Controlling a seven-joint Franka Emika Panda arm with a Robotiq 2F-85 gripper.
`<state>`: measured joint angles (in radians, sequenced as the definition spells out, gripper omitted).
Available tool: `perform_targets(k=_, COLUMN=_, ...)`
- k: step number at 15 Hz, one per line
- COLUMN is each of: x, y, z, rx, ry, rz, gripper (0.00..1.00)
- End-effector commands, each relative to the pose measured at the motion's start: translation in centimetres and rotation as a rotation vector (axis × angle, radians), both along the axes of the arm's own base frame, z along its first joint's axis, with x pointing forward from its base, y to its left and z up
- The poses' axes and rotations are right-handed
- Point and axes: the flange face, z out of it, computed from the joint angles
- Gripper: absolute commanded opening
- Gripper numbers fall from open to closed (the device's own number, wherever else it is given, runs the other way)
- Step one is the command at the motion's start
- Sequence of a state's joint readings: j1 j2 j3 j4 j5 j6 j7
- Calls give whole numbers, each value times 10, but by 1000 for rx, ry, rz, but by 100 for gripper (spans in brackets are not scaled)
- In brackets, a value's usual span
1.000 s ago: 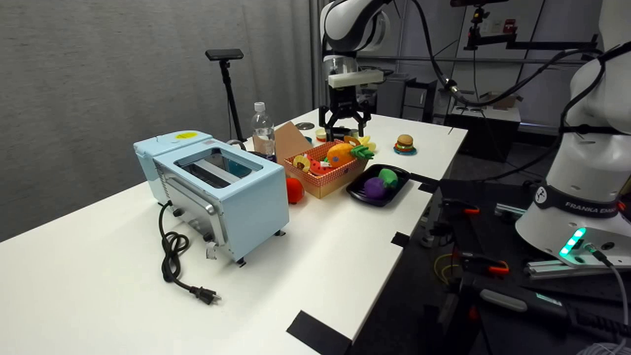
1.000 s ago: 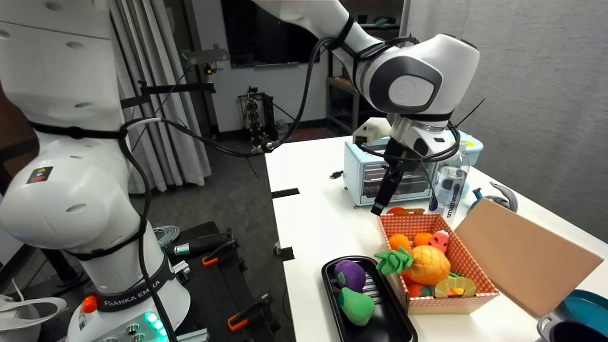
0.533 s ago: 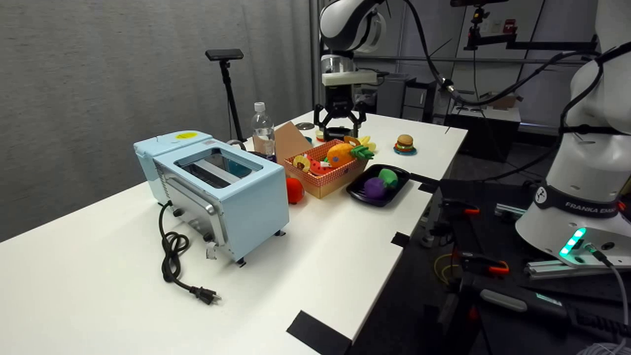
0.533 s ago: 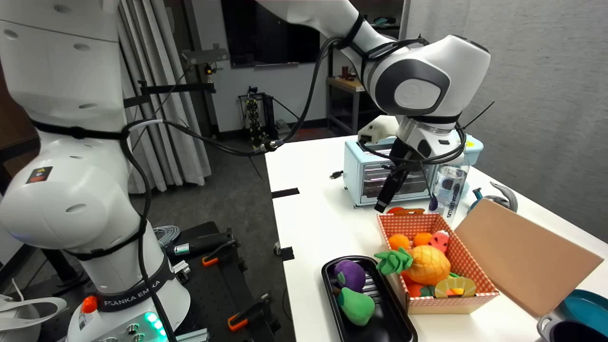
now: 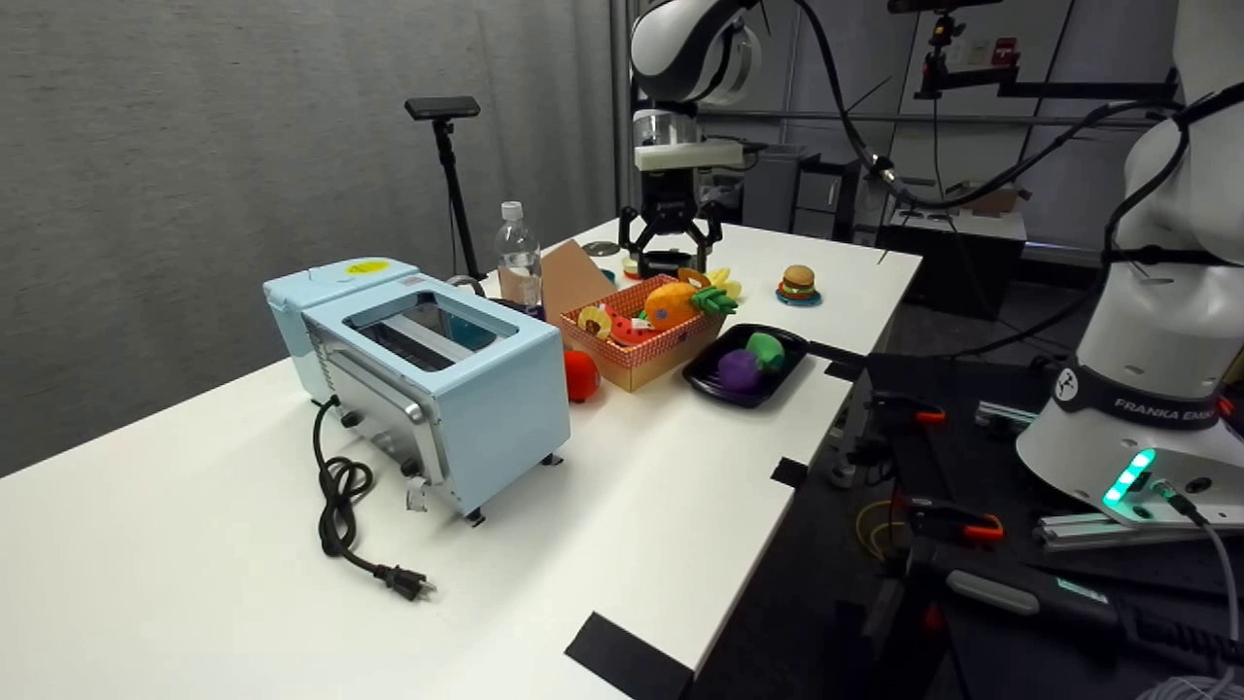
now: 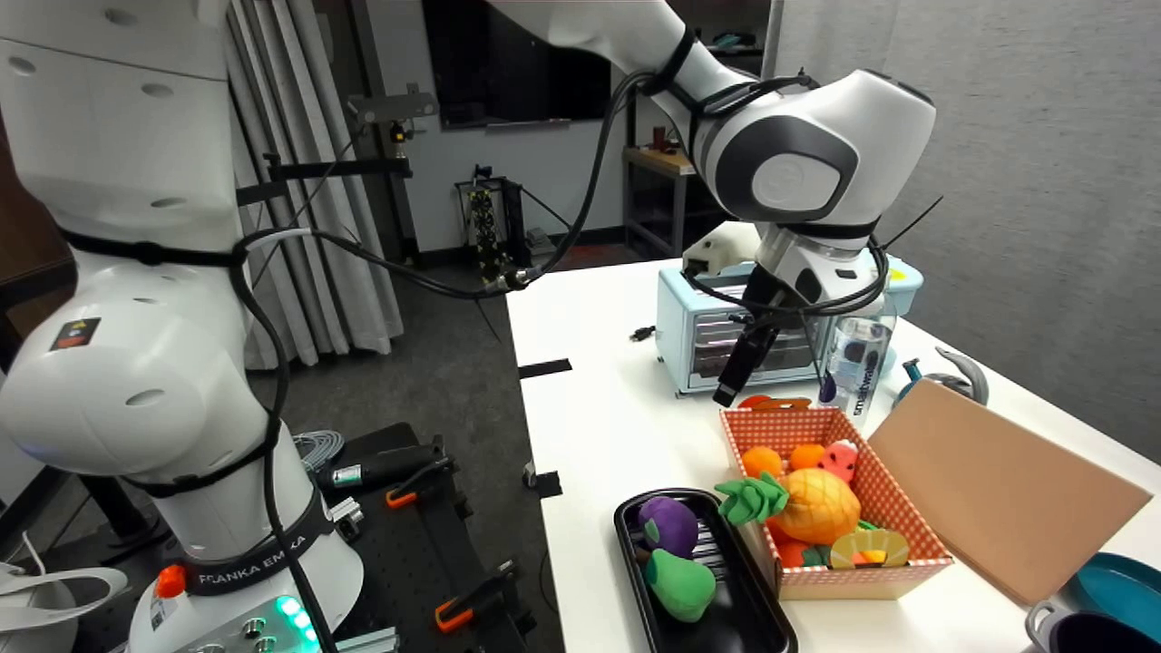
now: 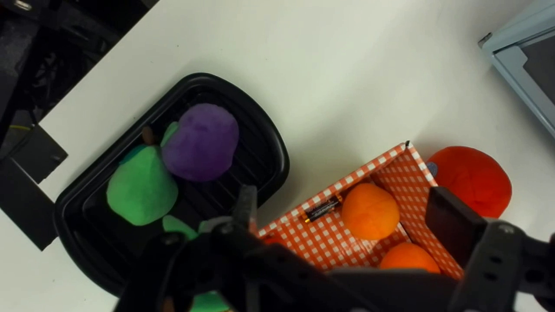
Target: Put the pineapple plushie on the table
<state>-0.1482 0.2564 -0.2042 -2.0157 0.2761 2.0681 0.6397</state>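
Observation:
The pineapple plushie [image 6: 816,506] has an orange-yellow body and green leaves. It lies on its side among other toys in the red-checked basket [image 6: 789,422], its leaves hanging over the rim towards the black tray. It also shows in an exterior view [image 5: 671,305]. In the wrist view the gripper hides most of it; green bits at the lower left look like its leaves. My gripper [image 7: 353,212] is open and empty, fingers wide apart above the basket [image 7: 329,190]. In both exterior views the gripper [image 5: 673,262] hangs above toy height. The basket stands on the white table [image 5: 661,506].
A black tray [image 6: 726,589] with a purple and a green plushie stands beside the basket. A red plushie [image 7: 472,182] sits at the basket's end. Two orange plushies [image 7: 370,212] lie inside. A blue toaster [image 5: 418,379], a bottle [image 5: 519,262] and a brown lid [image 6: 1007,490] stand nearby.
Between one second and half a second ago the gripper shifted slightly away from the robot base and a little higher. Since then it has hardly moved. The plushies have not moved.

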Motion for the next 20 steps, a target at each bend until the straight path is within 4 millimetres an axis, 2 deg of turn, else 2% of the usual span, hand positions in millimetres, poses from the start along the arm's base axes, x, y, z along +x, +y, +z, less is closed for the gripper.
perform_targets(k=1, x=11, y=-29, z=-15, rx=-33, ry=-16, rz=-169, gripper=100)
perform_targets(k=3, x=14, y=-72, z=-28, rx=-74, ry=-23, rz=-258, gripper=100)
perform_targets(k=7, x=-6, y=-171, z=-55, rx=-144, ry=-9, rz=-450, gripper=100)
perform_targets(k=10, x=-24, y=-215, z=-74, rx=-179, ry=36, rz=-599, gripper=100)
perform_targets(k=12, x=-26, y=-223, z=-84, rx=-207, ry=72, rz=-667, gripper=100)
perform_targets(k=14, x=-18, y=-213, z=-87, rx=-229, ry=86, rz=-679, gripper=100)
perform_targets(k=17, x=-3, y=-185, z=-74, rx=-250, ry=78, rz=-657, gripper=100)
perform_targets(k=20, x=16, y=-156, z=-49, rx=-286, ry=44, rz=-622, gripper=100)
